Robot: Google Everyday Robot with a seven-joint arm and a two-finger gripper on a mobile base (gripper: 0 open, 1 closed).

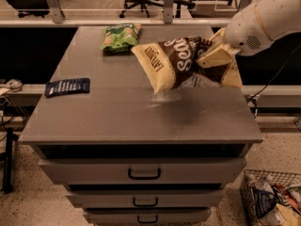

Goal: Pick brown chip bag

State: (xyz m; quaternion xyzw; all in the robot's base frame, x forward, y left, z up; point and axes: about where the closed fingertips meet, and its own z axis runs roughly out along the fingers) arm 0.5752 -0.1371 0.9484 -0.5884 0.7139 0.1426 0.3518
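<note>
The brown chip bag [175,62] has a dark brown middle, cream-yellow ends and white script lettering. It hangs tilted in the air above the right part of the grey cabinet top [117,112], its left end lowest and just above the surface. My gripper [214,55] comes in from the upper right on a white arm and is shut on the bag's right half, one cream finger [217,54] lying across its front.
A green snack bag [120,36] lies at the far middle of the top. A small dark-blue packet [68,86] lies at the left. Drawers with handles [144,174] are below. A wire basket [273,201] of items stands on the floor at lower right. Office chairs stand behind.
</note>
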